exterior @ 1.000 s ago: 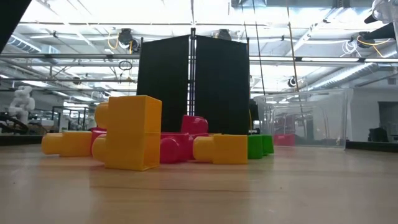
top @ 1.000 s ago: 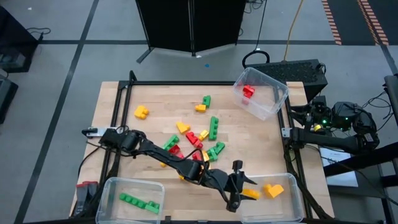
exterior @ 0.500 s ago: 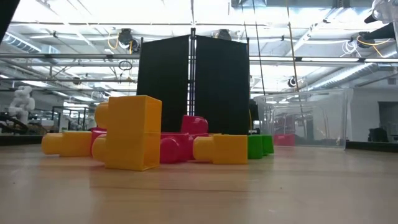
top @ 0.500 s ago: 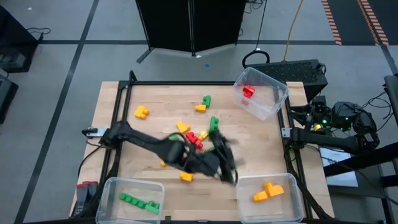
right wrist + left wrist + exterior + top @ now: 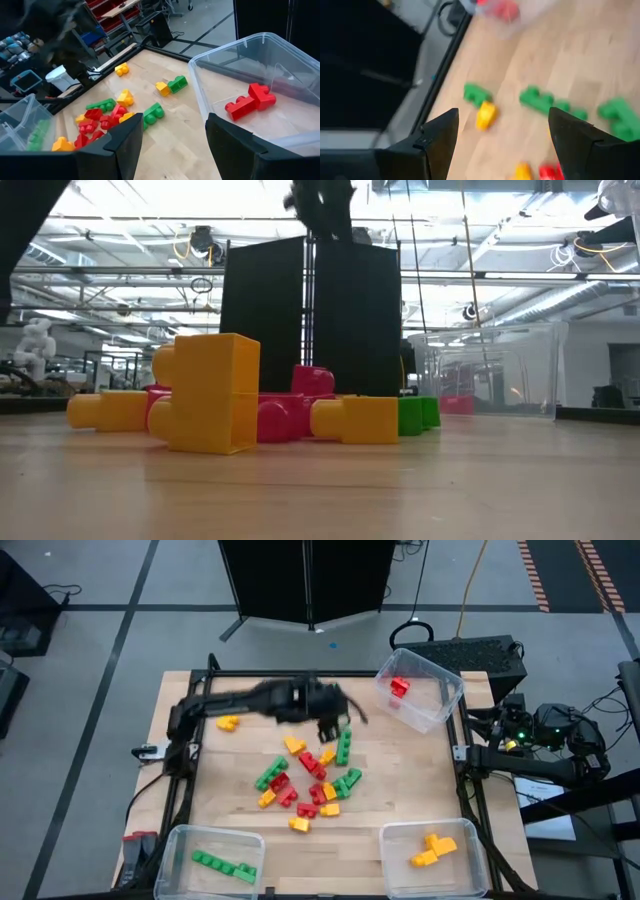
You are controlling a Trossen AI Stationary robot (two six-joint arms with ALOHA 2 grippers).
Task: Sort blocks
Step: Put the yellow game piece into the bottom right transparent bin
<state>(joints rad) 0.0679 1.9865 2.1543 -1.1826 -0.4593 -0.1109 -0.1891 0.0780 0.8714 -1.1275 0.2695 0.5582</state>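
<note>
High view: left end effector [image 5: 335,722] hovers released, empty, upper centre of the wooden surface [image 5: 240,775], above the small red, green and yellow studded plastic blocks [image 5: 310,775] scattered mid-frame. Right end effector [image 5: 172,145] is released off-surface, right.

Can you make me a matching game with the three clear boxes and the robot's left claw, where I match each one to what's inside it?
Things:
1. bin at the far right corner
2. bin at the near left corner
3. bin at the near right corner
4. left gripper

What it holds:
A. green blocks
B. nothing, fingers open
C. red blocks
D. yellow-orange blocks

Pairs: 1-C, 2-A, 3-D, 4-B
</note>
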